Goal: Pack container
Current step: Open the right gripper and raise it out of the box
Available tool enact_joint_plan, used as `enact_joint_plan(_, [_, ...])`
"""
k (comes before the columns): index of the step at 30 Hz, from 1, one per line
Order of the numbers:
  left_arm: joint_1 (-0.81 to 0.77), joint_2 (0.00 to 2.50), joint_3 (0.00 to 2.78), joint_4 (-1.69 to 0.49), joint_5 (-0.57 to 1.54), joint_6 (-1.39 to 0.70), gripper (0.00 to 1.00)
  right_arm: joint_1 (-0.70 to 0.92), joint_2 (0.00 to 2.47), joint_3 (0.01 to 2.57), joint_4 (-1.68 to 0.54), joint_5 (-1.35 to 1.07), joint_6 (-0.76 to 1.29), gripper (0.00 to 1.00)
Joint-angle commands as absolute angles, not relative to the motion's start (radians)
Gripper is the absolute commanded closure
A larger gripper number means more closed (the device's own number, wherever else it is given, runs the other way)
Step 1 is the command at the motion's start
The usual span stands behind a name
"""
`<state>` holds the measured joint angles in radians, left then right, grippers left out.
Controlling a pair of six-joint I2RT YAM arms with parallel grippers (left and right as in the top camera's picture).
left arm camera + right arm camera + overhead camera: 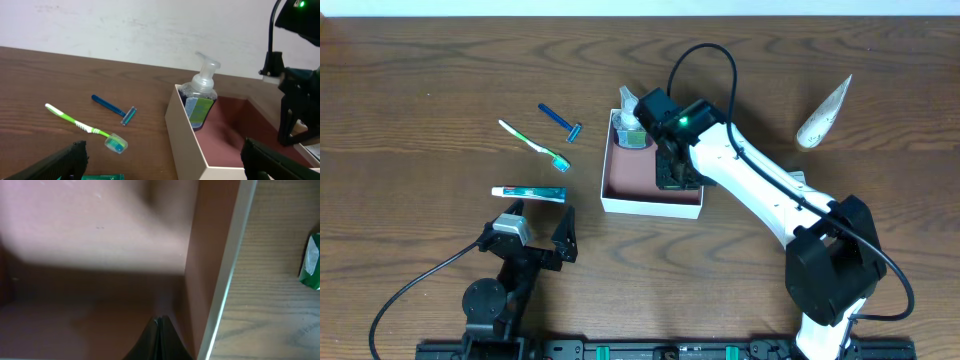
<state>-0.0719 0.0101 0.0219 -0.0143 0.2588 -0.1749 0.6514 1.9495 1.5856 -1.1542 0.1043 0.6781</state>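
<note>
Near the middle of the counter [420,90] sits the container [650,207], a square, shallow white-walled box with a pink-brown floor. A pump bottle [630,128] of soap stands in its far left corner.

The box looks like thin, stiff card. It is probably light and apt to slide on the wood, with the bottle weighting one corner. The top edge of a bare wall, pinched inside and out, seems the best hold. The walls would likely buckle if squeezed hard.

The right claw [160,330] is inside the box by the right wall, pressed together and pinching nothing. The left claw [538,226] is spread wide just outside the box's near left corner, with a toothpaste tube [528,193] just beyond it. A toothbrush [535,146] and a razor [560,123] lie farther back.

From overhead, the right wrist hides its own tips and part of the box floor. The right wrist view is blurred, and a green object [311,262] is cut off at its edge. A white tapered packet [823,112] lying far right cannot be identified.
</note>
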Motion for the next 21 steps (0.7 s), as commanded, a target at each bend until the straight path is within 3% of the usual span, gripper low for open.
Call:
enact_joint_plan(1, [-0.066,0.005,0.004,-0.048,0.269,-0.161,0.02,0.641,1.953,1.548,-1.143,0.101,0.698,0.99])
enact_joint_plan(21, [-0.066,0.005,0.004,-0.048,0.269,-0.161,0.02,0.574,1.952,1.497,-1.115,0.1,0.603,0.99])
